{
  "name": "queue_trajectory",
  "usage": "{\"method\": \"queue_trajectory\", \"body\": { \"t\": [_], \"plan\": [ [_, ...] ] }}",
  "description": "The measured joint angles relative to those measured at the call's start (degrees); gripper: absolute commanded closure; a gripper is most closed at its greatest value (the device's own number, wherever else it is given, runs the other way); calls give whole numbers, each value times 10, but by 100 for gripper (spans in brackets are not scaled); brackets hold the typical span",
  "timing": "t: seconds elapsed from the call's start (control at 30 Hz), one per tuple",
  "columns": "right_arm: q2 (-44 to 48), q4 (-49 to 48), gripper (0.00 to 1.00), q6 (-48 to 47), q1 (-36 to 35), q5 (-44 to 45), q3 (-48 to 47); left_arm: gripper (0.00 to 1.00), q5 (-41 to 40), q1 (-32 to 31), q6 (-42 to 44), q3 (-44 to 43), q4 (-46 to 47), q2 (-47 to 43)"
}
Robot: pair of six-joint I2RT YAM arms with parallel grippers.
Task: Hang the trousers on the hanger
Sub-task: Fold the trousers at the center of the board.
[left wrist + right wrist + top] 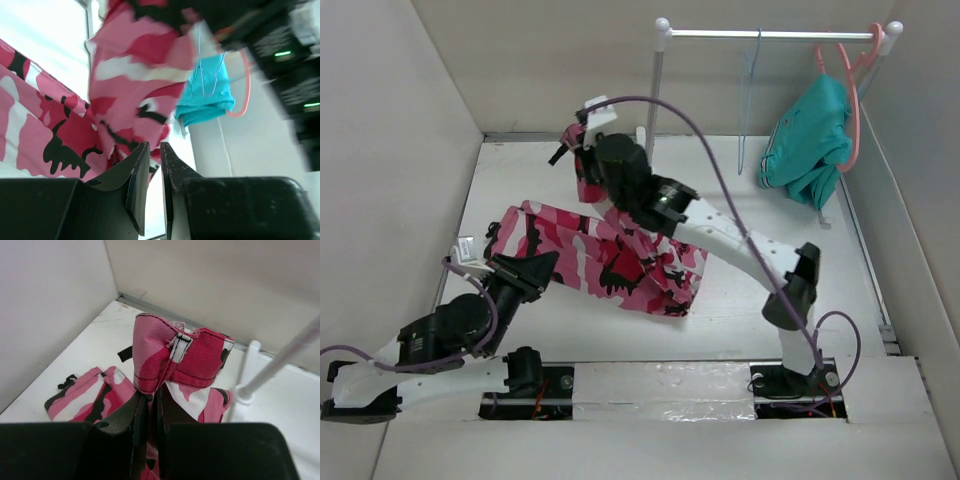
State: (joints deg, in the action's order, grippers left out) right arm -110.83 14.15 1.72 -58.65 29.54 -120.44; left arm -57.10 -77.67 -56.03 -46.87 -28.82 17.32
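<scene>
You're still arranging the cloth: the trousers (610,250) lie mostly on the table at centre-left, with the waistband raised at the far end. Your right gripper (150,397) is pressed together on that waistband, pinching it firmly. Your left gripper (152,150) is almost closed above the near-left part, with nothing between its tips. The hanger (750,100) hangs on the rail (770,34), near its middle. Next, you likely need to let the raised end down onto the table
</scene>
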Motion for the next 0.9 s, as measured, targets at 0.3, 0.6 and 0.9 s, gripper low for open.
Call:
{"method": "queue_trajectory", "body": {
  "t": [0.3, 0.6, 0.9],
  "plan": [
    [-333, -59, 18, 45, -59, -83, -229, 88, -32, 0, 6, -50, -86, -23],
    [-207, -88, 13, 75, -81, -158, 71, 78, -60, 0, 7, -62, -103, -30],
    [236, -275, 100, 88, -41, -98, 480, 62, -92, 0, -1, -37, -71, 168]
  ]
}}
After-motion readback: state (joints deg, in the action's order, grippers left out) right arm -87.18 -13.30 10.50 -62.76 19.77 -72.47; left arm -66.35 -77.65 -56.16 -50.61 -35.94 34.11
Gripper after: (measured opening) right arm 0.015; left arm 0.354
